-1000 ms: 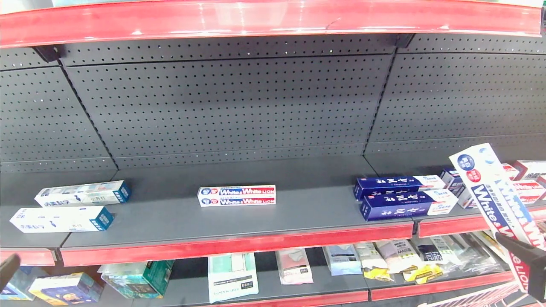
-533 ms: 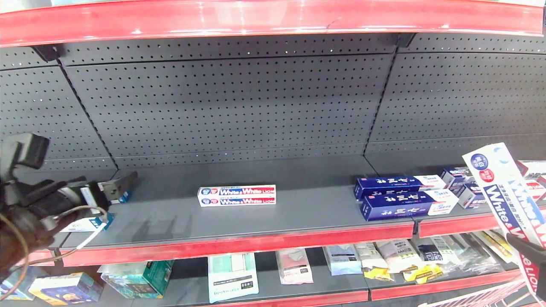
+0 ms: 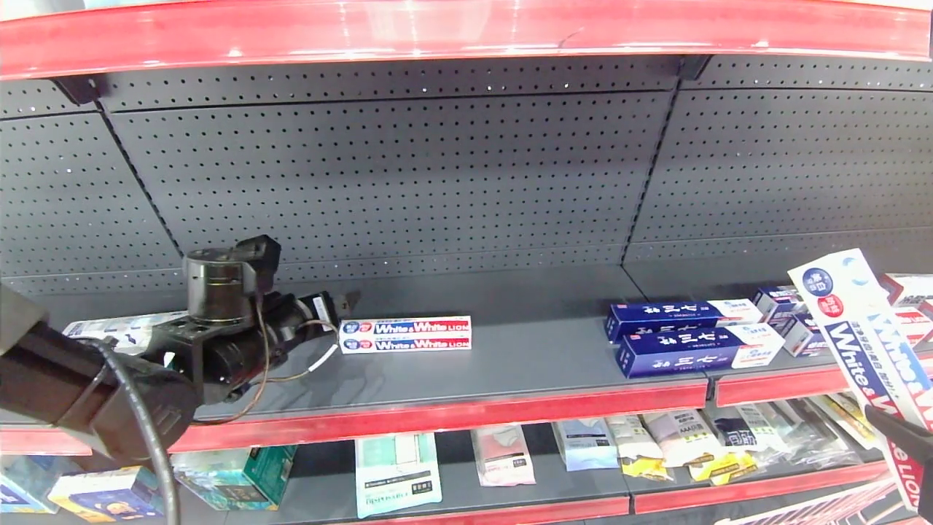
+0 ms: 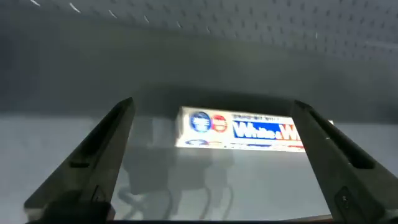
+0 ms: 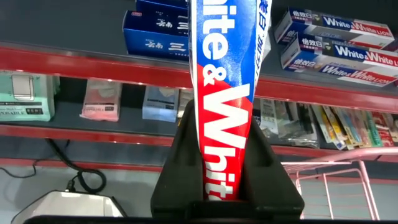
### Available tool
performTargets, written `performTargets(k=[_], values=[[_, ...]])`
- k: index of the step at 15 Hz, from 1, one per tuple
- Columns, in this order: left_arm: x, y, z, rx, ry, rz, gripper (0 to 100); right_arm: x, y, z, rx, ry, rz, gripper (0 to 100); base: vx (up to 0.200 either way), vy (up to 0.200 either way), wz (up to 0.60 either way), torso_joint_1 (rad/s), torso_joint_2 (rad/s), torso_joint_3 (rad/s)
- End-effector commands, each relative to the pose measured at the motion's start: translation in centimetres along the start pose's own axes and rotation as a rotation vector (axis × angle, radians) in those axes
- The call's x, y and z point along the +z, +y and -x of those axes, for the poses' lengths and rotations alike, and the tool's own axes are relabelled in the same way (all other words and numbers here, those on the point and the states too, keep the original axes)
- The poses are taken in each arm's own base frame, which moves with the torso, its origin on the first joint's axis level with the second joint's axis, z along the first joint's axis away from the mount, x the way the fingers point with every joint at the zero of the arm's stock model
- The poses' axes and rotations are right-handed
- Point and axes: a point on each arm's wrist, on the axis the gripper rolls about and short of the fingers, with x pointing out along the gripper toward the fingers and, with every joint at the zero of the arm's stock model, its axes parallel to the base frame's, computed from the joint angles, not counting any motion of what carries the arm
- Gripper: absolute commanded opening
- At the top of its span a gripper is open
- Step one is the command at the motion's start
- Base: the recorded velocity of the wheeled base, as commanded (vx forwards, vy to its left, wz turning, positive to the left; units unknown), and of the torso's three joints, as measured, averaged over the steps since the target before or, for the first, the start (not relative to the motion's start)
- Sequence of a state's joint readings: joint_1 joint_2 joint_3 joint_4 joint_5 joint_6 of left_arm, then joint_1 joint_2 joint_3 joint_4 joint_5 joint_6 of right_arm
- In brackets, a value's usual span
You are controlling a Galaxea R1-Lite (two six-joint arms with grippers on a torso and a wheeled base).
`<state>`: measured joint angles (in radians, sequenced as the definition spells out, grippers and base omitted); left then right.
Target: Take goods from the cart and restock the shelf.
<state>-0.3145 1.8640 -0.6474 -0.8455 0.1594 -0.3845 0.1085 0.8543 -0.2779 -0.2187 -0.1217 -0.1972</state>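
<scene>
A red-and-white toothpaste box [image 3: 404,334] lies flat in the middle of the grey shelf [image 3: 510,364]. My left gripper [image 3: 345,301] reaches in from the left and hovers just off that box's left end. In the left wrist view its fingers [image 4: 106,158] stand wide open, with the toothpaste box [image 4: 242,130] just ahead of the gap. At the far right my right gripper [image 3: 904,437] is shut on a second red, white and blue toothpaste box [image 3: 860,350], held tilted upright in front of the shelf edge. The right wrist view shows this held box [image 5: 221,93] clamped in the right gripper [image 5: 227,180].
Two blue boxes [image 3: 685,339] lie on the shelf's right part, with more toothpaste boxes [image 3: 896,306] beyond them. White-and-teal boxes [image 3: 124,324] sit at the left, partly behind my left arm. Packets [image 3: 397,474] fill the lower shelf. Pink cart wire [image 3: 824,507] shows at the bottom right.
My left arm has come in from the left and swept right along the shelf to the lying box's left end. The right gripper's box has hardly moved.
</scene>
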Motion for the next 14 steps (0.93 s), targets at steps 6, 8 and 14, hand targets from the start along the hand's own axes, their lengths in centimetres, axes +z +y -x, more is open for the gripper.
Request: performTargets(k=[6, 8, 14], values=[[0.1, -3.5, -5.2, -0.08, 0.099, 0.037, 100, -1.3, 0.2, 0.7, 0.002, -0.002, 0.024, 0, 0.0, 0.0, 0.0, 0.0, 0.0, 0.0], [-0.5, -3.6, -5.5, -0.105, 0.133, -0.023, 100, -1.5, 0.2, 0.7, 0.006, 0.002, 0.034, 0, 0.0, 0.0, 0.0, 0.0, 0.0, 0.0], [-1.7, -4.3, -9.1, -0.111, 0.137, -0.096, 100, -1.6, 0.4, 0.7, 0.026, 0.001, 0.042, 0, 0.0, 0.0, 0.0, 0.0, 0.0, 0.0]])
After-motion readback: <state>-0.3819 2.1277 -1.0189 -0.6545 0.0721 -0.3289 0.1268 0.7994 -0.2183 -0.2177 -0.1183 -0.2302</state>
